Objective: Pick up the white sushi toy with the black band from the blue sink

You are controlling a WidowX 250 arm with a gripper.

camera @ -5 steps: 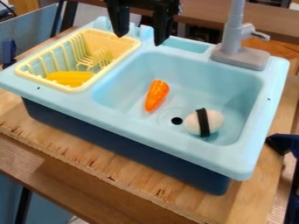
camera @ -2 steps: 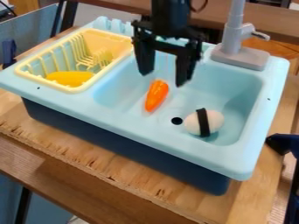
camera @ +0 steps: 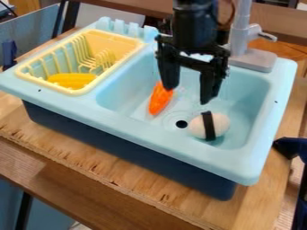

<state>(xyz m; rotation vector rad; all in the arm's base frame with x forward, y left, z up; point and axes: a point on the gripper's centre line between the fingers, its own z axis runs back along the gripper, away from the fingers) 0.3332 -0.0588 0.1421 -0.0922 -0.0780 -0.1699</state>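
The black gripper [camera: 188, 95] hangs over the sink basin, open, with nothing between its fingers. Its left finger overlaps the upper end of an orange carrot [camera: 160, 101] in the view; whether they touch I cannot tell. Below the right finger, a white oval piece [camera: 221, 124] with a black band lies on the basin floor, beside the dark drain hole. The light blue sink [camera: 150, 130] holds both pieces. A yellow corn-like piece [camera: 72, 80] rests inside the yellow dish rack [camera: 130, 46] at the left.
A grey faucet [camera: 254, 58] stands at the sink's back right, close to the arm. Raised basin walls surround the two pieces. The sink sits on a wooden board [camera: 120, 173], and a dark object [camera: 290, 147] is at the right edge.
From the back edge of the sink, the gripper has come down and rightward over the basin. Carrot, banded white piece and yellow piece have stayed in place.
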